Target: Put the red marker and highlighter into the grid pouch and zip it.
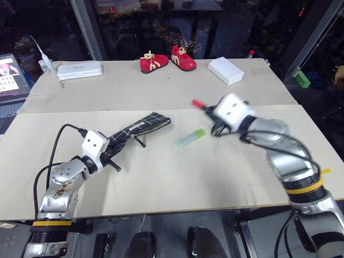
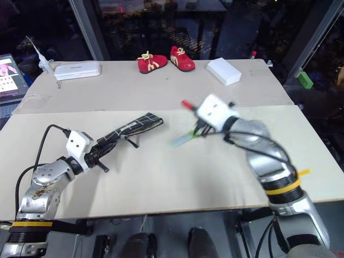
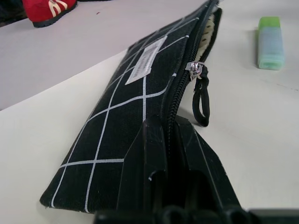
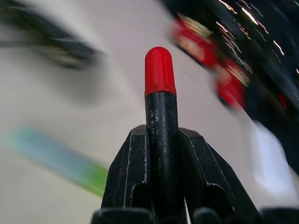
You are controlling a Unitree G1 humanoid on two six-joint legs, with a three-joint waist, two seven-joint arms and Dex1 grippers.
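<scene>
Well, the grid pouch (image 1: 141, 127) is tipped on edge over the table (image 1: 177, 177), its near end pinched between the clamped jaws of the left gripper (image 3: 168, 135), zipper partly open. The highlighter (image 1: 191, 138) rests just beyond the pouch's far end. Above it, the right gripper (image 4: 159, 140) clasps the red marker (image 4: 160, 93) between its fingers.

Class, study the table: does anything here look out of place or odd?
Yes: a pair of small red shoes sits at the table's far edge, odd among stationery. The black grid fabric pouch is tipped on edge in the left tool, zip partly open.
</scene>
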